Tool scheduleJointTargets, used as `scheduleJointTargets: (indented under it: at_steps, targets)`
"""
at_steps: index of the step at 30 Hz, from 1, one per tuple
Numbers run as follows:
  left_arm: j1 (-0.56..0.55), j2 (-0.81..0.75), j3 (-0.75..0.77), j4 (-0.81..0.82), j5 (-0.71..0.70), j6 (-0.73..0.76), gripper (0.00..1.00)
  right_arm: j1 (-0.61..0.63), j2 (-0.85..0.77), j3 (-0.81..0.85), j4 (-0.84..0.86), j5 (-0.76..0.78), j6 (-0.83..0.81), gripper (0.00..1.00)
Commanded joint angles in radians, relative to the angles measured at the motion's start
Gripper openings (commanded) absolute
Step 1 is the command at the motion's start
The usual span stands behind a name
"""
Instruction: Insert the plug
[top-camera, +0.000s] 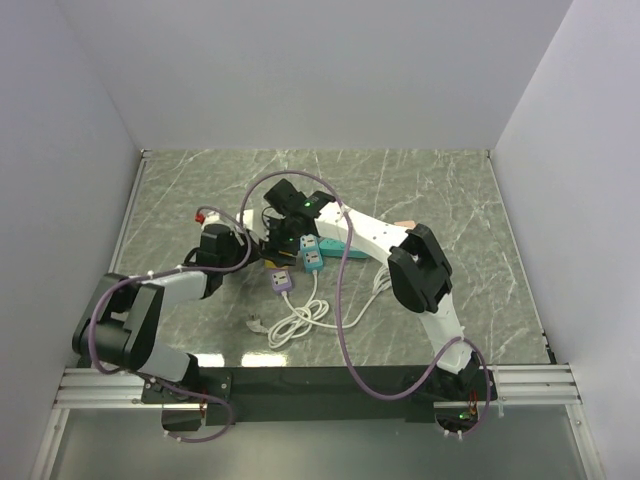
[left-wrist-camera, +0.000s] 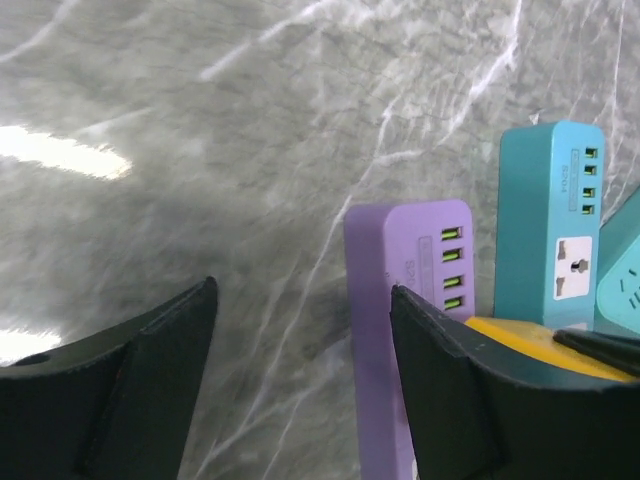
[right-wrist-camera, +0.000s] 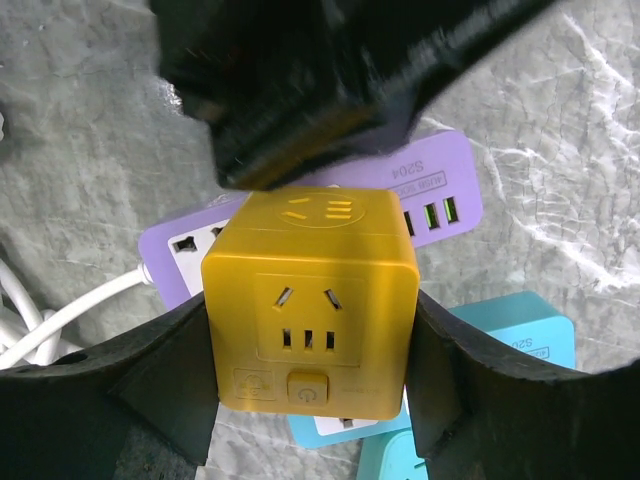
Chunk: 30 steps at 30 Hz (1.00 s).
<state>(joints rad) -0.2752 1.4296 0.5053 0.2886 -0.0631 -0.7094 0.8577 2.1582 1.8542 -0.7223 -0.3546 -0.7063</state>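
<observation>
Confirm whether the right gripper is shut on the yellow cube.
Shut on it: the right gripper has its fingers pressed against both sides of the yellow cube, with the purple strip behind it.

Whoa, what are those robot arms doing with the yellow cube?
The right claw is squeezing the yellow socket cube between its fingers, holding it over the purple power strip on the table. The left claw is open and empty, right beside that strip. Teal strips lie close by.

A lab test cell: plain white walls (top-camera: 320, 70) enclose a marble-patterned table (top-camera: 450, 190)
</observation>
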Motion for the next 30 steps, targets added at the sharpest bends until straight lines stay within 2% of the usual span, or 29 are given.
scheduleJointTargets:
  at_steps: [1, 14, 22, 30]
  targets:
    - [0.002, 0.064, 0.071, 0.07, 0.077, 0.016, 0.75, 0.015, -0.005, -0.036, -0.028, 0.023, -0.041, 0.0]
    - [-0.048, 0.218, 0.144, 0.156, 0.213, -0.018, 0.73, 0.015, -0.017, -0.067, -0.016, 0.043, -0.002, 0.0]
    - [-0.119, 0.249, 0.188, 0.188, 0.264, -0.047, 0.73, 0.015, -0.15, -0.265, 0.164, 0.172, 0.083, 0.0]
    - [-0.15, 0.316, 0.229, 0.228, 0.31, -0.061, 0.73, 0.006, -0.247, -0.348, 0.276, 0.342, 0.179, 0.0]
